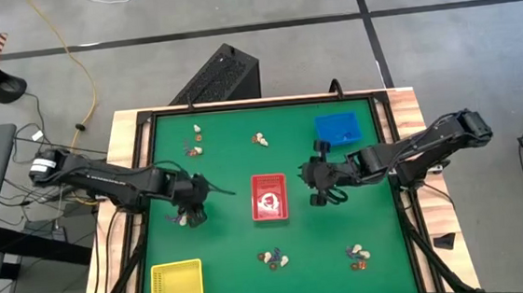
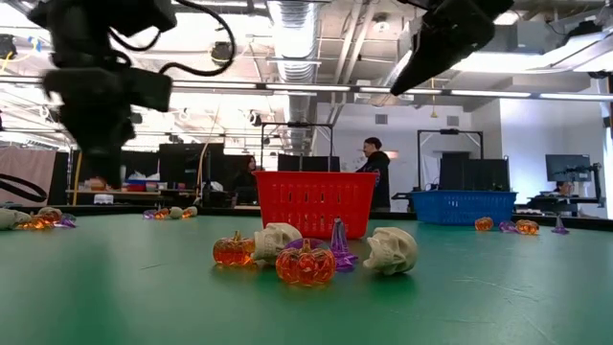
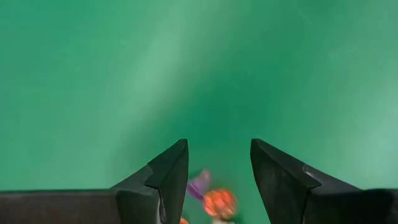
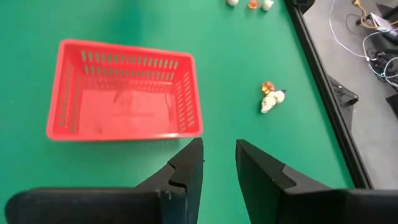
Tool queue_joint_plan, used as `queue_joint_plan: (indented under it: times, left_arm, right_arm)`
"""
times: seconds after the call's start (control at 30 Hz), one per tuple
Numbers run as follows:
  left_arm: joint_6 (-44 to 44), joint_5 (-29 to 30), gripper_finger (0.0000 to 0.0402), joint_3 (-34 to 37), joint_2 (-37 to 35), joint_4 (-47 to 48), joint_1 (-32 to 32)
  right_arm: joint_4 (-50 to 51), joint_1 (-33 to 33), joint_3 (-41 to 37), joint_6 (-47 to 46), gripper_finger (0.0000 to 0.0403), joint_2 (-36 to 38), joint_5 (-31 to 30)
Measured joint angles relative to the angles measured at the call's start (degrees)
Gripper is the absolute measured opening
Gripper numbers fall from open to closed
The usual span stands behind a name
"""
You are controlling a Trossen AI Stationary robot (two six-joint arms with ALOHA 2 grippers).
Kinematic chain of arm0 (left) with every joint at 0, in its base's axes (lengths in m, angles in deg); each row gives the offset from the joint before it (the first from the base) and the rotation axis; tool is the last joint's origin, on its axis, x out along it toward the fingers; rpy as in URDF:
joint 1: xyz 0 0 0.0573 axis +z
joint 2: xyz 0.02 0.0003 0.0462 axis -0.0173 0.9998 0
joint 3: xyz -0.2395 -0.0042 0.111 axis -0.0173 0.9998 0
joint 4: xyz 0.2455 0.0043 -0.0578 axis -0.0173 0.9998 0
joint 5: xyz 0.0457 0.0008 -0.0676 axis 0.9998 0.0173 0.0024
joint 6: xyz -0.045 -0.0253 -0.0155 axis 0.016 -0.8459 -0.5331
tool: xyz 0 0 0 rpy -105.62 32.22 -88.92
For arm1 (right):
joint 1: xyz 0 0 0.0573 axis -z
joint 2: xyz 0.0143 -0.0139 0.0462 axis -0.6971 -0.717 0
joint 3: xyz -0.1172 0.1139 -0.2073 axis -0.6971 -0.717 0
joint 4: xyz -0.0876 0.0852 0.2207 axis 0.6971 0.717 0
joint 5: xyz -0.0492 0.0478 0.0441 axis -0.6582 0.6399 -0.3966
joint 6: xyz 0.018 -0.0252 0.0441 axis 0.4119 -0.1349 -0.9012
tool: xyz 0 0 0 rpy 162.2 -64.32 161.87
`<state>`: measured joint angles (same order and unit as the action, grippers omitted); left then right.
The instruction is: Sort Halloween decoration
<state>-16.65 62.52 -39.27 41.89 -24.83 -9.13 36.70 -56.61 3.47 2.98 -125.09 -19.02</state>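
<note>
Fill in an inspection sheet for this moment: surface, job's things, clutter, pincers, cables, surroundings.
Surface: green felt table top, black-framed.
Job's things: tiny cream, orange and purple Halloween trinkets in scattered clusters; red plastic basket mid-table, blue plastic basket far right, yellow plastic basket near left.
Clutter: nothing seen.
Pincers: left pincer open over an orange pumpkin trinket; right pincer open, empty, beside the red basket.
Cables: yellow cable on the floor, left.
Surroundings: black box behind the table; people at distant desks.
</note>
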Motion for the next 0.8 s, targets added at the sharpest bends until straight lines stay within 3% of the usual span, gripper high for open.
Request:
queue_joint_plan:
  times: [0.27, 0.47, 0.8]
  left_arm:
    - [-7.7, 1.1, 0.0162, 0.0, 0.0, 6.1, -8.6]
    - [-7.2, 4.2, 0.0162, 0.0, 0.0, 5.9, -9.4]
    - [-10.5, 4.2, 0.0162, 3.0, 0.0, 2.6, -10.7]
  right_arm:
    - [-2.0, 0.2, 0.0, -0.4, 0.0125, 0.0, 0.1]
    - [-2.0, 0.1, 0.0, -0.6, 0.0125, 0.0, 2.4]
    - [-1.8, 0.2, 0.0, 1.4, 0.0125, 0.0, 3.2]
